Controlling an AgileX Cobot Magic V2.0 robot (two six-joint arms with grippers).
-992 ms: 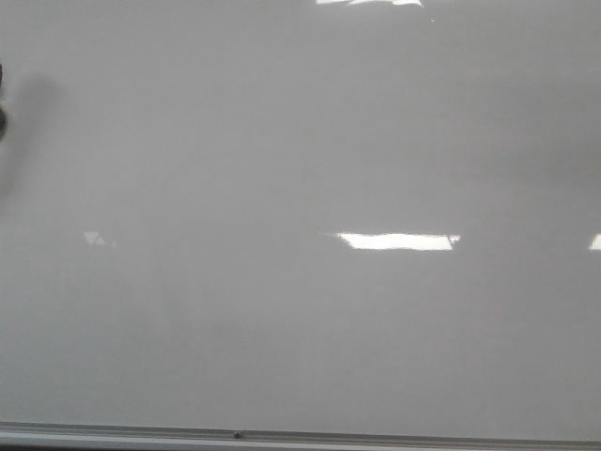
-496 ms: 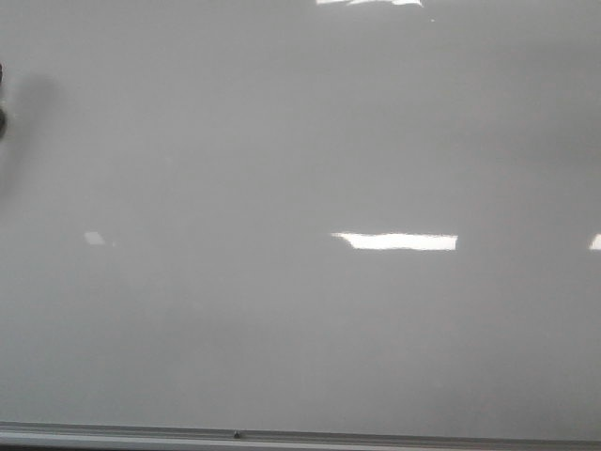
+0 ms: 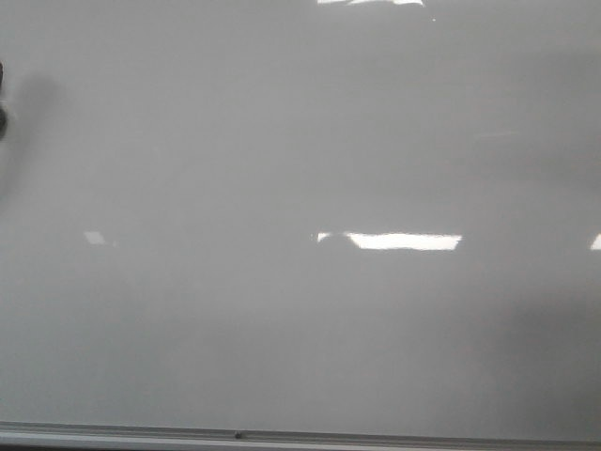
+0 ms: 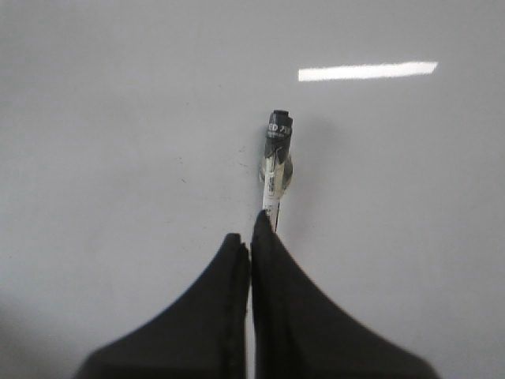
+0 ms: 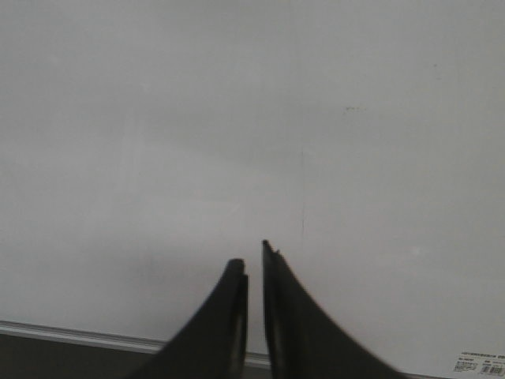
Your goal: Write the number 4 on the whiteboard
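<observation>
While the whiteboard [image 4: 118, 118] is stiff and slick, the left gripper [image 4: 251, 237] is nearly closed and empty, with a light marker [image 4: 275, 158] beyond its fingertips; the right gripper [image 5: 251, 264] is nearly closed, empty.

You are looking at very little lettering here. In the left wrist view, the marker [image 4: 276, 162] is showing white print on its dark end that seems to read "ED 70", with the start cut off and a smaller line beneath it too blurred to read. In the right wrist view, a small sticker [image 5: 478, 365] at the whiteboard [image 5: 237, 142] corner is carrying print too tiny to make out.
</observation>
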